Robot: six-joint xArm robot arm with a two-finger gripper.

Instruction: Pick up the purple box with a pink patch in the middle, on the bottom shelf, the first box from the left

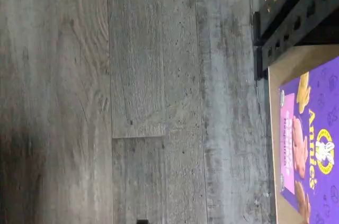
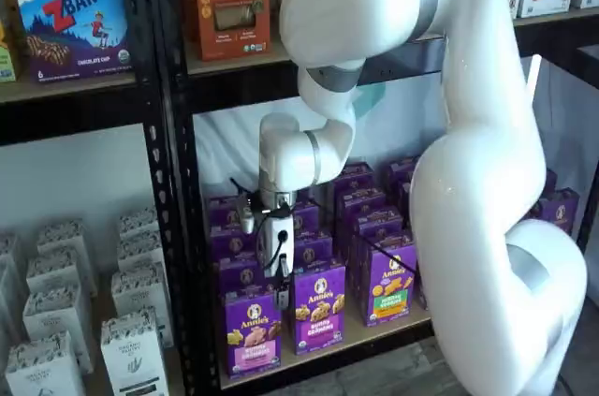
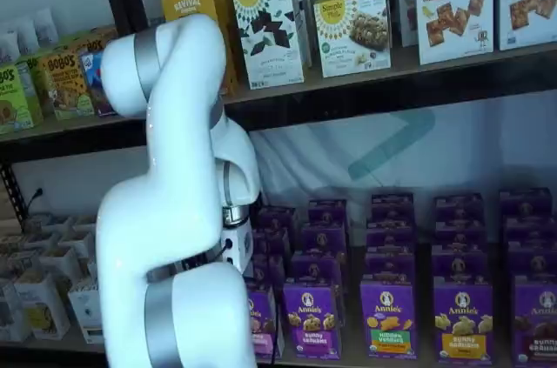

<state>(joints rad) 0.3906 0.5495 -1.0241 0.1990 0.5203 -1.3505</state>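
Item: purple box (image 2: 251, 330), pink patch, standing at the front edge of the bottom shelf (image 2: 328, 347), behind the hand (image 2: 278, 260). Hand: hanging over the floor in front of it; whether the fingers are open or closed cannot be told. Risk: descending fingers nudging the neighbouring purple box (image 2: 319, 308) or the black upright (image 2: 182, 227) alongside. Room: opening frontward only.

The white arm (image 3: 178, 211) fills the left of a shelf view and hides part of the purple box (image 3: 264, 320), whose pink patch peeks out at the arm's edge on the bottom shelf (image 3: 348, 362). To its right stand rows of like purple Annie's boxes (image 3: 387, 316), labels differing. On the upper shelf (image 3: 392, 81) stand white Simple Mills boxes (image 3: 270, 29) and cracker boxes (image 3: 452, 3); the gripper's fingers cannot be made out here.
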